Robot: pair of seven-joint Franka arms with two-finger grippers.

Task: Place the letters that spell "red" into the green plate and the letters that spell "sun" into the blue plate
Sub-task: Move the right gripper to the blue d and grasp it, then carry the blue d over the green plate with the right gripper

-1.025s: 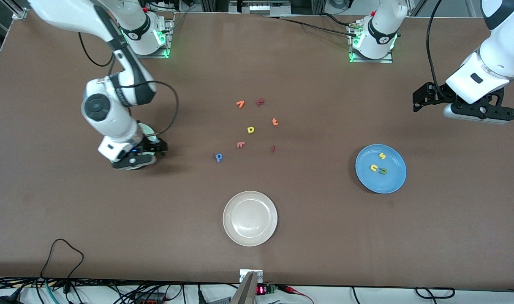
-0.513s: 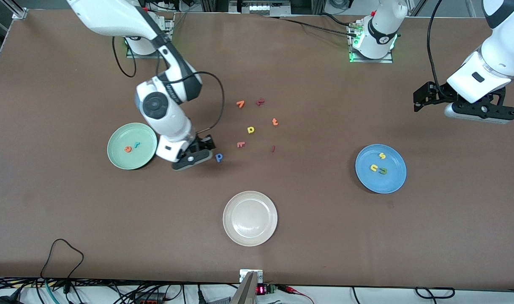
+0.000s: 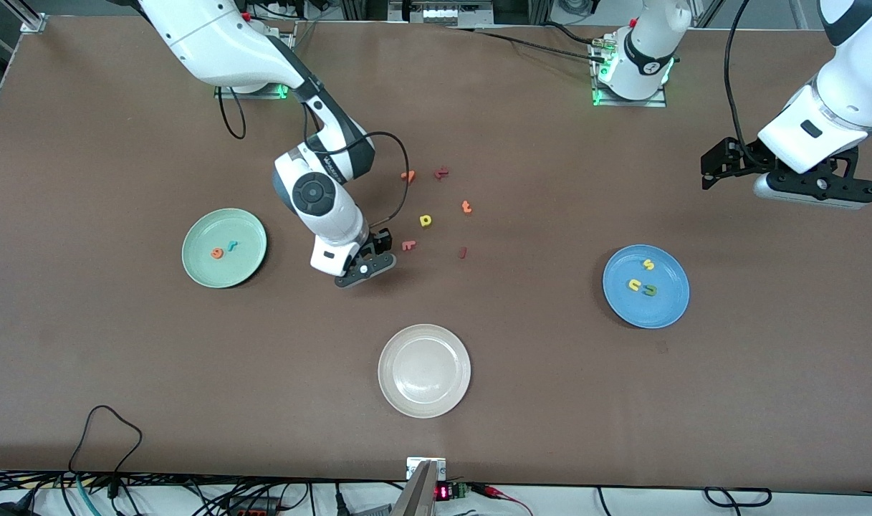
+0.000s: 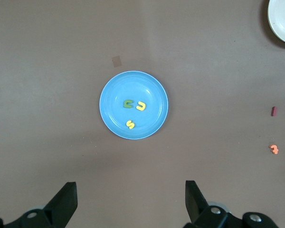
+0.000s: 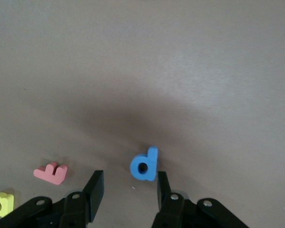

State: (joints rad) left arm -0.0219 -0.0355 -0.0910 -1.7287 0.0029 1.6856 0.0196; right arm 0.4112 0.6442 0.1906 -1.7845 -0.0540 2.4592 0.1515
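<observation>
Right gripper (image 5: 128,192) low over the middle of the table (image 3: 120,373), down by the blue d (image 5: 145,165). Fingers (image 5: 96,189) parted, one on each side of the letter, one finger edge just at the letter's side — not pressed onto it as far as can be seen. Letter lying flat on the table, hidden under the gripper in the front view.

Green plate (image 3: 199,271) toward the right arm's end, holding the orange e (image 3: 218,252) and the teal r (image 3: 232,245) side by side.

Blue plate (image 3: 668,308) toward the left arm's end, holding the yellow s (image 3: 648,264), the yellow u (image 3: 633,285) and the dark green n (image 3: 650,290); u and n close together, s a little apart.

Left gripper (image 4: 128,202) waiting high over the table near the blue plate — fingers spread wide, nothing between them.

Loose on the table beside the right gripper: a pink piece (image 5: 51,172) and a yellow d-shaped letter (image 3: 425,221). Farther from the front camera, an orange t (image 3: 466,207), another orange piece (image 3: 408,175) and a dark red piece (image 3: 441,173); a small dark red piece (image 3: 463,252) beside the pink one. Cream-white plate (image 3: 393,390) nearest the front camera.
</observation>
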